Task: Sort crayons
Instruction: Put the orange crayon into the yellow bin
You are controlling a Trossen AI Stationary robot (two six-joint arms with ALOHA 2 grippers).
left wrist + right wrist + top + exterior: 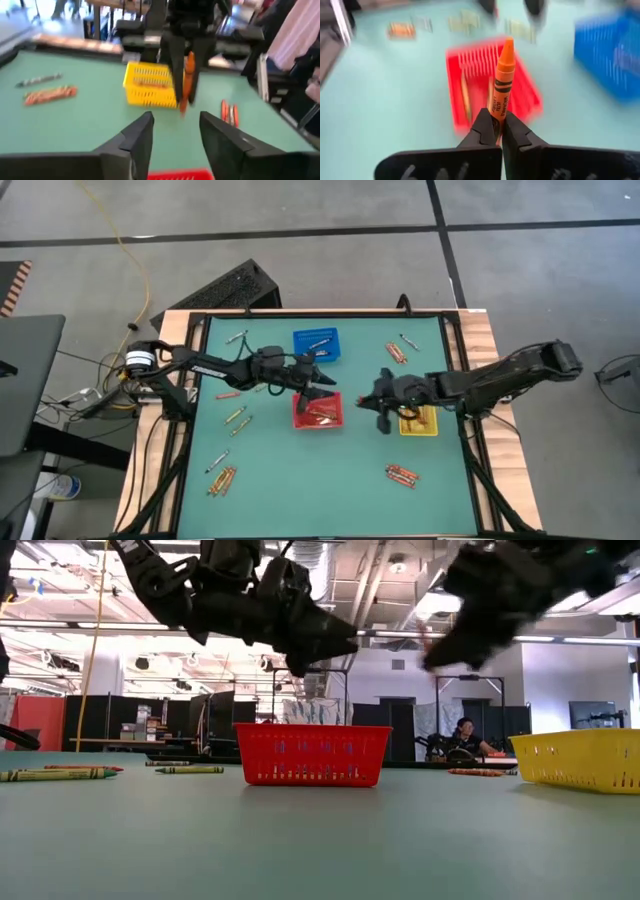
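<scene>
Right tool (499, 131), at 3 o'clock from the red square mesh basket (318, 412) on the green surface (300, 480), clamps the base of an orange wax crayon (501, 85). Left tool (175, 137) hangs above that basket, fingers spread, empty.
</scene>
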